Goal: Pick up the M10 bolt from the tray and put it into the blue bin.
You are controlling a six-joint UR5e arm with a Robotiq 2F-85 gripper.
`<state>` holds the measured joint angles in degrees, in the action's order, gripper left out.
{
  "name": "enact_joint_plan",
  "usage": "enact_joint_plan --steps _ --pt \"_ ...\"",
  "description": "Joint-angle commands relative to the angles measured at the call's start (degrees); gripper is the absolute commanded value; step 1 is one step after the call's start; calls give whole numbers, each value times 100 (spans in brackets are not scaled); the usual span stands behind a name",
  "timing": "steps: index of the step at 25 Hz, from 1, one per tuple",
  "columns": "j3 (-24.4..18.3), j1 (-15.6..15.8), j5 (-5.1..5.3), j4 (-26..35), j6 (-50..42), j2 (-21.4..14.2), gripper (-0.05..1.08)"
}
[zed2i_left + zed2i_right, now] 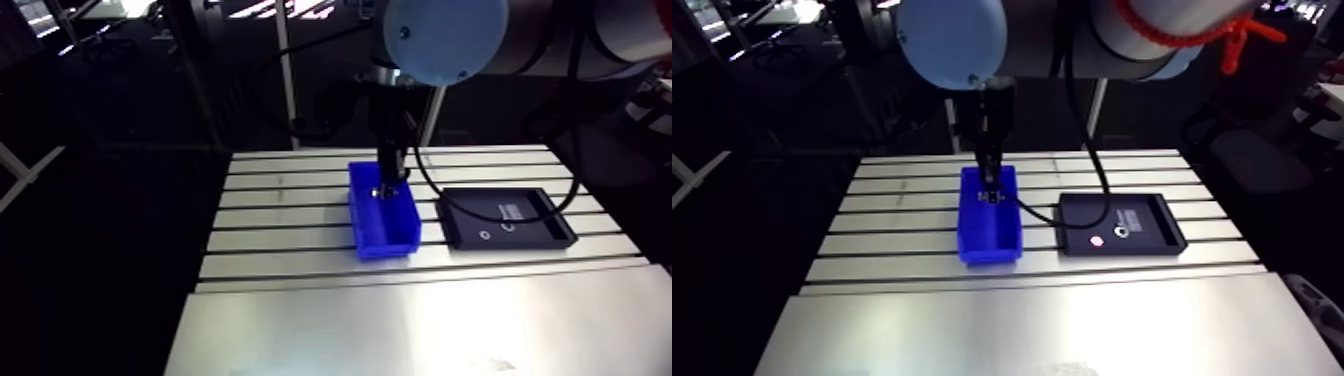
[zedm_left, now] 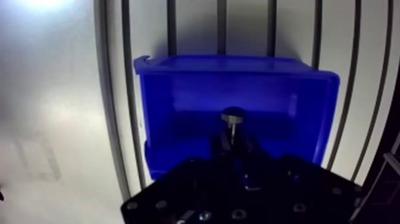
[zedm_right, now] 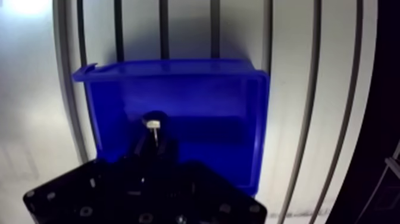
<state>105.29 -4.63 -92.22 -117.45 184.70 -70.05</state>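
- Arm view: the arm's two-fingered black hand (image 1: 390, 186) comes down from top centre of the frame into the open-topped blue plastic bin (image 1: 385, 246). The bin sits mid-frame on the slotted aluminium surface (image 1: 290, 222).
- Arm view: the flat black rectangular tray (image 1: 465, 216) lies just right of the bin, apart from it. A couple of small bits in it are too tiny to name. The hand is clear of the tray and over the drop spot, so the carry looks about finished.
- Wrist view: the grey metal M10 bolt (image 2: 233, 119) is pinched by its shank between the fingertips (image 2: 221, 143), with its round head sticking out ahead of them. It hangs over the bin's inside and is not resting on the floor.
- Wrist view: the hand is nearly closed and clamped on the bolt. Holding it low inside the walls likely keeps it from bouncing out; release looks like the remaining step.
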Motion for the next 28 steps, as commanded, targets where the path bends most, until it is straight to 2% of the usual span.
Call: enact_joint_plan --steps 1,12,28 --pt "111 14 -28 -239 3 93 104" --pt "401 6 -28 -582 11 163 104" --pt "436 32 -28 -652 -50 304 100"
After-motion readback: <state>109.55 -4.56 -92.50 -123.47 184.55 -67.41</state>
